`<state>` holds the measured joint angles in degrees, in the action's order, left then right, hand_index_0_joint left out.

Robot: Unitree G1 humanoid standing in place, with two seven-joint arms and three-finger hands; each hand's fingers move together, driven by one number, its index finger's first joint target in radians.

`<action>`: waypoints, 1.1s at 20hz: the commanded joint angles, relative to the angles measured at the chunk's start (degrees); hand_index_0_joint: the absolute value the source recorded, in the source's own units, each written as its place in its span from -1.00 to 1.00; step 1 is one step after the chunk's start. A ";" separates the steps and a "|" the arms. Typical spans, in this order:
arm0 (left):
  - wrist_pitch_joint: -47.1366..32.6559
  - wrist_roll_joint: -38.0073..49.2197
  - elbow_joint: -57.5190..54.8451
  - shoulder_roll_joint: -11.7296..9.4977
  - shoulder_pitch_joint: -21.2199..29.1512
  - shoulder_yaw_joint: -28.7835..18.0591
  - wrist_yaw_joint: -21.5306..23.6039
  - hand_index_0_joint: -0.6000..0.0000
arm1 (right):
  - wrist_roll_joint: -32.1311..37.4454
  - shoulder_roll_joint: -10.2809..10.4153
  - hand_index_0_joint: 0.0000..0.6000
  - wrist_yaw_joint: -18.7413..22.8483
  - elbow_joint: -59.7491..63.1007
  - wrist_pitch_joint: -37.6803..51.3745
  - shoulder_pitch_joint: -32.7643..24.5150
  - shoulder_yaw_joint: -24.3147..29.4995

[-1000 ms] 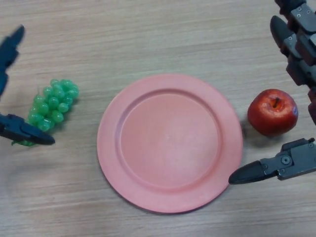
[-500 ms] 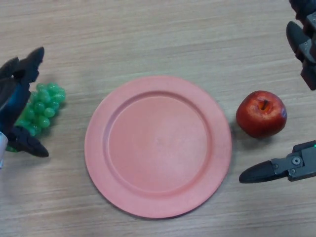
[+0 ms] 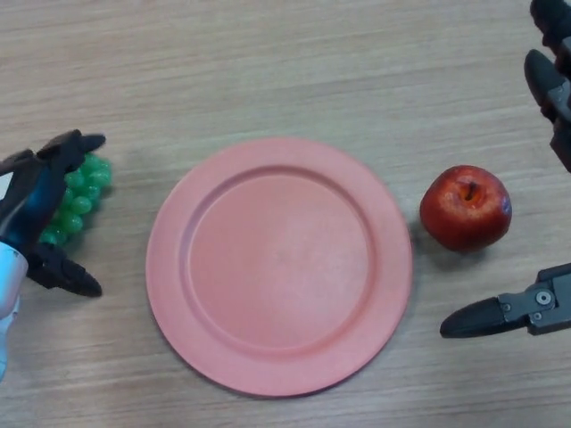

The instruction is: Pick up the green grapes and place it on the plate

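Head view: left hand (image 3: 31,192) sits over the green grapes (image 3: 78,192), fingers arched across the far side of the bunch, thumb low on the near side, on the worktop (image 3: 285,62). It looks to be closing round the bunch, but a firm clamp can't be told from here. Part of the grapes pokes out on the plate side of that hand; the rest is hidden under the palm. Grapes appear to rest on the worktop, not lifted.

Plate (image 3: 278,265) lies to the inner side of the left hand, well apart from it, nothing on it.

Right hand (image 3: 544,308) is idle, fingers spread apart, holding nothing; a red apple (image 3: 466,207) sits between its fingers and thumb, untouched.

Progress: reach done, grasp in hand. Left: secure grip, lift, carry over the plate, release.
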<state>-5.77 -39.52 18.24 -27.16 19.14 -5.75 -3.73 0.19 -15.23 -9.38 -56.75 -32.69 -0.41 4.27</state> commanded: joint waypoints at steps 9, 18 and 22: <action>18.14 19.91 -20.83 -0.68 -3.51 -8.95 -7.93 -1.00 | 2.78 -2.83 -1.00 3.92 -3.25 11.95 1.32 2.17; 43.96 18.26 -63.17 2.04 -2.51 -3.44 -33.15 -1.00 | 3.29 -2.44 -1.00 3.48 -3.25 11.15 0.92 2.48; 36.65 14.90 -66.14 3.98 -0.73 1.97 -29.37 -0.84 | 3.41 -2.80 -1.00 3.69 -3.25 11.46 1.15 2.71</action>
<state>34.14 -21.03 -45.85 -21.54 16.83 0.95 -37.49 2.42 -16.76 -7.71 -56.78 -29.72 1.57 4.45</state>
